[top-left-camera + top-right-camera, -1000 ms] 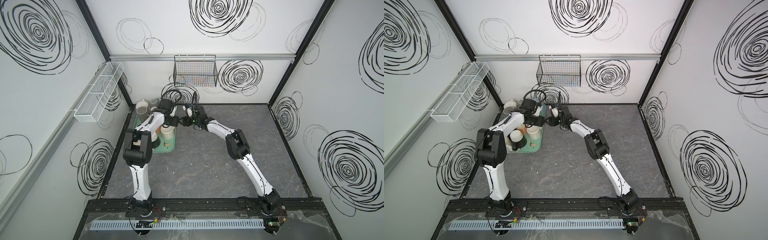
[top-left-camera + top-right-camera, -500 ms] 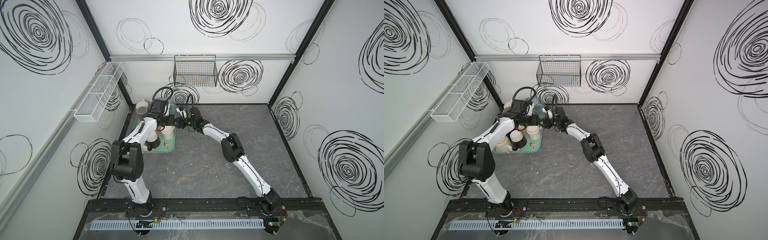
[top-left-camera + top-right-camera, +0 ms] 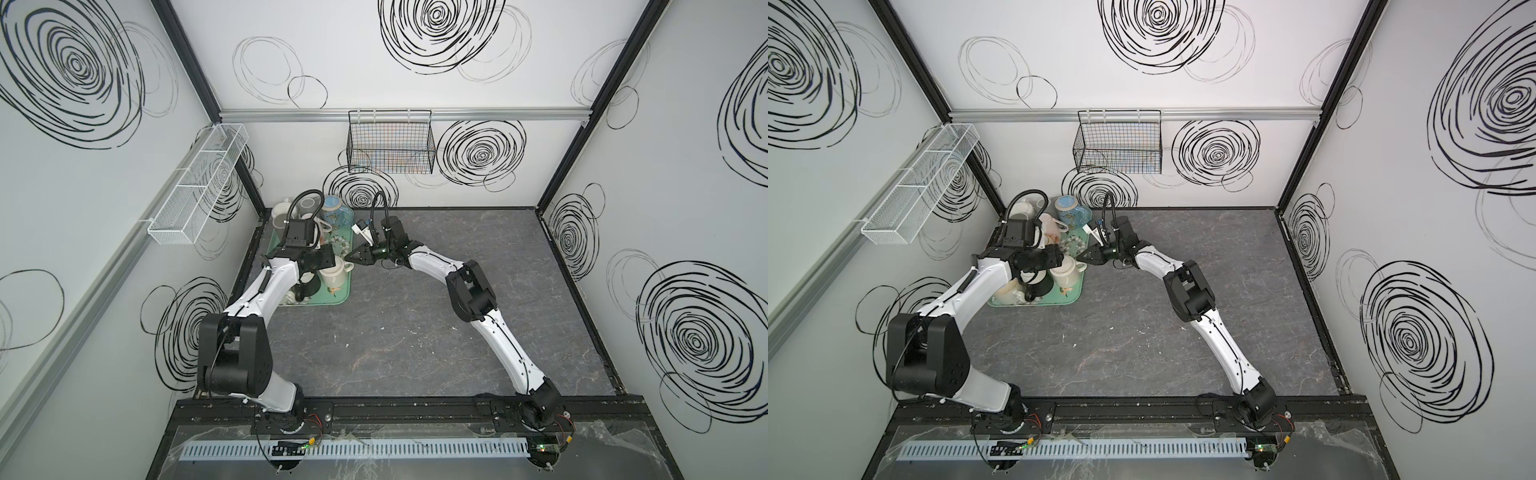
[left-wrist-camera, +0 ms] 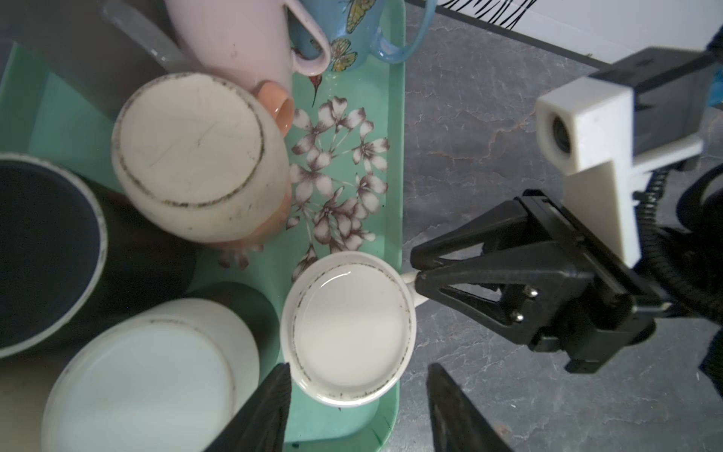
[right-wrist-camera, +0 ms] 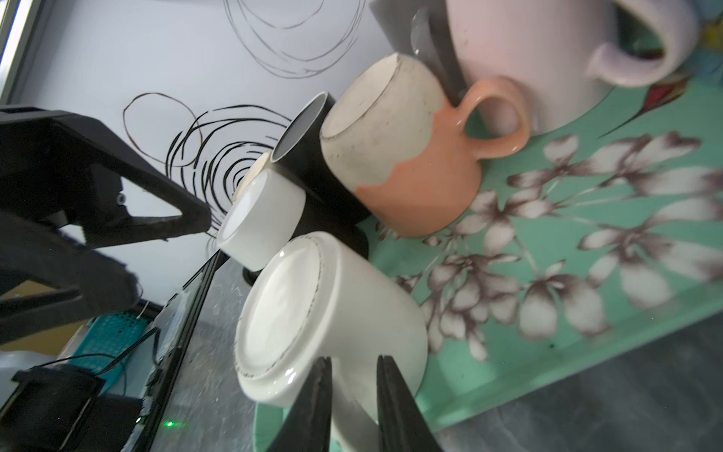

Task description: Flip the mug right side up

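Peach mug (image 4: 187, 156) sits bottom-up on the green floral tray (image 4: 396, 117), with the pink mug (image 4: 234, 35) and blue butterfly mug (image 4: 344, 27) crowding its back end. Wire basket (image 3: 390, 145) hangs on the wall beyond the tray.

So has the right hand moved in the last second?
Yes. In both top views the right hand has slid toward the robot's base along the green tray's right edge, ending at the white mug's handle.

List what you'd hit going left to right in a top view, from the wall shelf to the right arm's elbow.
white mesh shelf → upside-down white mug → right hand → right arm's elbow. The left hand overlaps the mug, so it is left out.
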Robot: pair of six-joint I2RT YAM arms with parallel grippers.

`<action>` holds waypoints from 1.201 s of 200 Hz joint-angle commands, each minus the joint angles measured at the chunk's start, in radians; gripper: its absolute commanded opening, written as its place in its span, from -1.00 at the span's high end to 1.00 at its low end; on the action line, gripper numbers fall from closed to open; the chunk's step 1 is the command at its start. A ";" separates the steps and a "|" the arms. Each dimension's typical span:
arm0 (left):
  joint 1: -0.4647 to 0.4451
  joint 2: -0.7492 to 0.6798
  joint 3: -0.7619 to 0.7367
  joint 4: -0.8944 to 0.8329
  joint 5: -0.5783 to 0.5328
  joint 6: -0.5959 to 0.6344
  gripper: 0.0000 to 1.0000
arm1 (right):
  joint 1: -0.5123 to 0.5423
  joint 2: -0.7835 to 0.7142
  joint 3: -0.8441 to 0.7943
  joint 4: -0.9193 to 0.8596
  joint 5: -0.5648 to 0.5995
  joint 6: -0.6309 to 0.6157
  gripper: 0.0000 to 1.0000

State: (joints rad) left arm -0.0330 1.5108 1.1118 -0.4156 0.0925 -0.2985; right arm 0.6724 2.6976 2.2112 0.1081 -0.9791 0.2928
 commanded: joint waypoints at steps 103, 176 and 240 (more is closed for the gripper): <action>0.030 -0.141 -0.220 0.070 -0.032 -0.090 -0.21 | 0.084 -0.209 -0.157 -0.282 0.261 -0.356 0.15; 0.028 -0.162 -0.246 0.067 -0.031 -0.079 -0.24 | 0.136 -0.181 -0.099 -0.348 0.376 -0.456 0.33; 0.028 -0.198 -0.289 0.081 -0.019 -0.092 -0.24 | 0.176 -0.137 0.006 -0.490 0.483 -0.576 0.37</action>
State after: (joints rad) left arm -0.0101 1.3506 0.8433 -0.3672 0.0692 -0.3782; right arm 0.8238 2.5294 2.1818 -0.3145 -0.5537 -0.2092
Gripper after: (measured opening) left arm 0.622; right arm 0.337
